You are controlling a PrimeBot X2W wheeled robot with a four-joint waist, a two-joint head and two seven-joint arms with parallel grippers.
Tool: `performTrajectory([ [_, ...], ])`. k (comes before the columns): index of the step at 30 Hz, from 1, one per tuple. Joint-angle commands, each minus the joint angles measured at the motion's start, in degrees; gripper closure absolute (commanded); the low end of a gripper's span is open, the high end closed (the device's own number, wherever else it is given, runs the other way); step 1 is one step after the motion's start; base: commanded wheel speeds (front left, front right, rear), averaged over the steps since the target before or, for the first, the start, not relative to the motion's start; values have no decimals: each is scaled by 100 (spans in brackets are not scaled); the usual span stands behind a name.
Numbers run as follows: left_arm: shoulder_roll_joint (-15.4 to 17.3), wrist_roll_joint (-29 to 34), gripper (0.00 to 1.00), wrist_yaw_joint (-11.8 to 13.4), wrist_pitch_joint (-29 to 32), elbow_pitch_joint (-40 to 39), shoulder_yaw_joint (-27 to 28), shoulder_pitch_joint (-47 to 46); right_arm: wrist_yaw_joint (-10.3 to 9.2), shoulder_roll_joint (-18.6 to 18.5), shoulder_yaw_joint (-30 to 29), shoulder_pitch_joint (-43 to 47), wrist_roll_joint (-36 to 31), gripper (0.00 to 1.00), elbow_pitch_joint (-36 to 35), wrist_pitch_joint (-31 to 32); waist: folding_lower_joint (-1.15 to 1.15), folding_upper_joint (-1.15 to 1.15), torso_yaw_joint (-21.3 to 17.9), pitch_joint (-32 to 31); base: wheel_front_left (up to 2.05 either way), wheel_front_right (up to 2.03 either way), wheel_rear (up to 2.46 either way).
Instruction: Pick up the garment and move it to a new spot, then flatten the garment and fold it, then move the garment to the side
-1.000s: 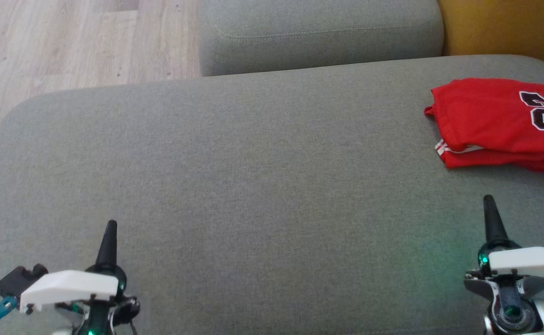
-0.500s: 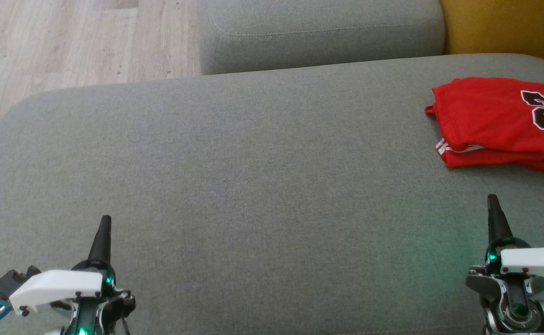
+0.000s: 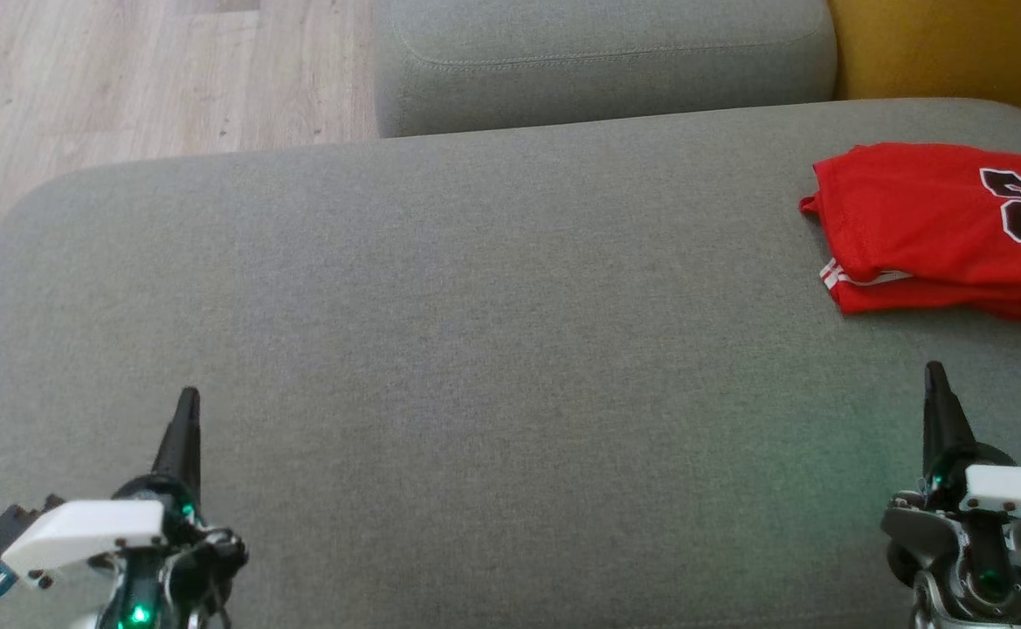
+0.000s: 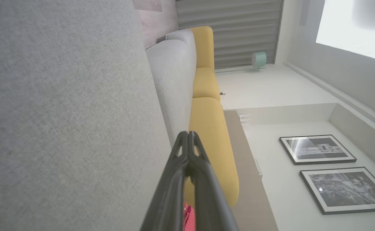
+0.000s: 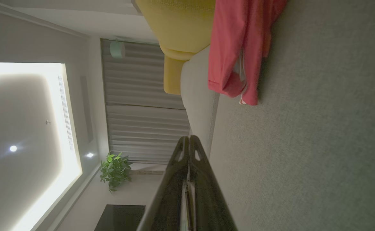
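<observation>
Garment [image 3: 938,223]: red jersey with dark, white-edged numerals, folded into a compact layered stack; white trim stripes showing at lower left corner of stack. Location: far right of head view, upper-middle height, cut off by right frame edge; lying flat on grey sofa seat [image 3: 475,297].

Left claw [image 3: 188,400]: lower left of head view, fingers pressed together to a single point, nothing between them. Same in left wrist view, tips meeting with no gap. Low over bare seat fabric; contact with it not determinable.

Right claw [image 3: 935,374]: lower right of head view, likewise pinched fully closed and empty. Same in right wrist view.

Task status (judged): pick-up, flattening and folding apparently complete, given tidy stack. Move to side apparently complete too, given position at right margin with broad middle of seat bare. Remaining: little or nothing evident.

Garment relative to claws: directly above right claw in head view, near but clearly apart, strip of bare seat between fingertip and lower edge of stack. Well apart from left claw, nearly full frame width away, up and to right. In right wrist view, at upper middle of frame, above and slightly right of closed fingertips, not touching.

Surroundings: second grey cushion [image 3: 597,61] at top centre, yellow cushion [image 3: 947,44] at upper right corner, wood floor [image 3: 126,70] at upper left.
</observation>
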Motion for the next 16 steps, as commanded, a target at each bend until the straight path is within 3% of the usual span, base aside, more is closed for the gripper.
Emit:
performTrajectory([
  [1, 44, -225, 100, -57, 66, -232, 229, -318, -4, 40, 51, -217, 199, 100, -258, 87, 0, 0, 1, 4, 0, 0, 0],
  [8, 44, -629, 100, -92, 166, -250, 283, -344, -4, 95, -33, -214, 534, 100, -306, 186, 0, 0, 5, 15, 0, 0, 0],
  [16, 44, -629, 100, -92, 166, -251, 283, -344, -4, 95, -32, -214, 535, 100, -306, 185, 0, 0, 5, 15, 0, 0, 0],
])
